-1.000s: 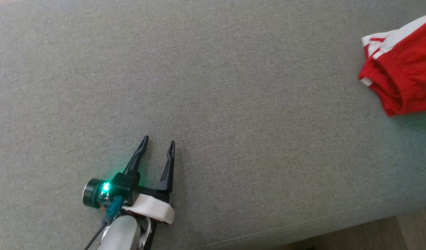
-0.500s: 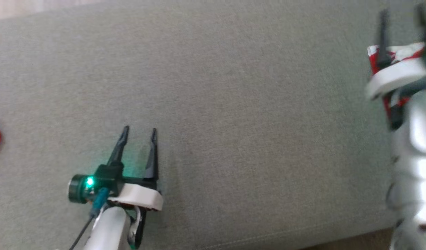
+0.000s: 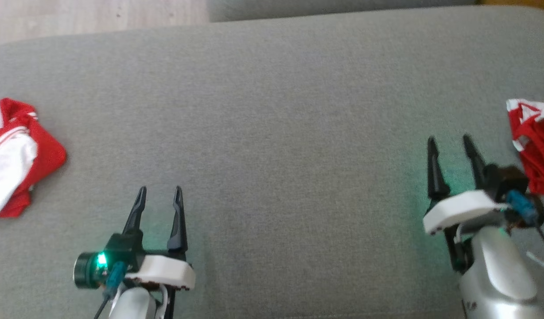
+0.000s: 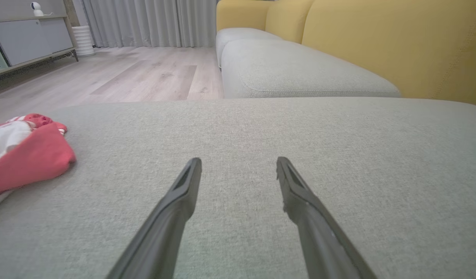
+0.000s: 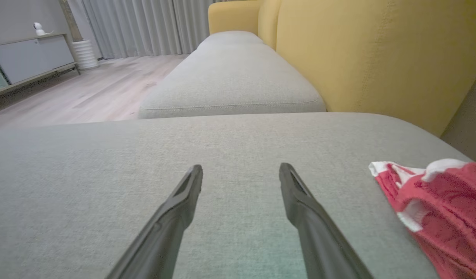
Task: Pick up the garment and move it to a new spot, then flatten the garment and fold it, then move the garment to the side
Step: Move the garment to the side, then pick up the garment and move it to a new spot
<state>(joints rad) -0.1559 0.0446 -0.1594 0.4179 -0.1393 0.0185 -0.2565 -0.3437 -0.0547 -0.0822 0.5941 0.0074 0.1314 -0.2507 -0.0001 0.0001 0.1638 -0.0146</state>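
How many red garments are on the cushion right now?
2. The left garment lies at the cushion's left end, outside the left gripper; the right garment at its right end, beside the right gripper. Both are cut by the picture edge; more may lie beyond.

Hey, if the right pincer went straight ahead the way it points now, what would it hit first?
Probably the grey cushion itself: the right pincer points low across its bare fabric. The red and white garment lies off to the right, outside that line. Depth is unclear.

Matt grey woven cushion [image 3: 272, 110], soft red cloth garment [image 3: 538, 153], smooth pale wood floor [image 4: 145, 73].
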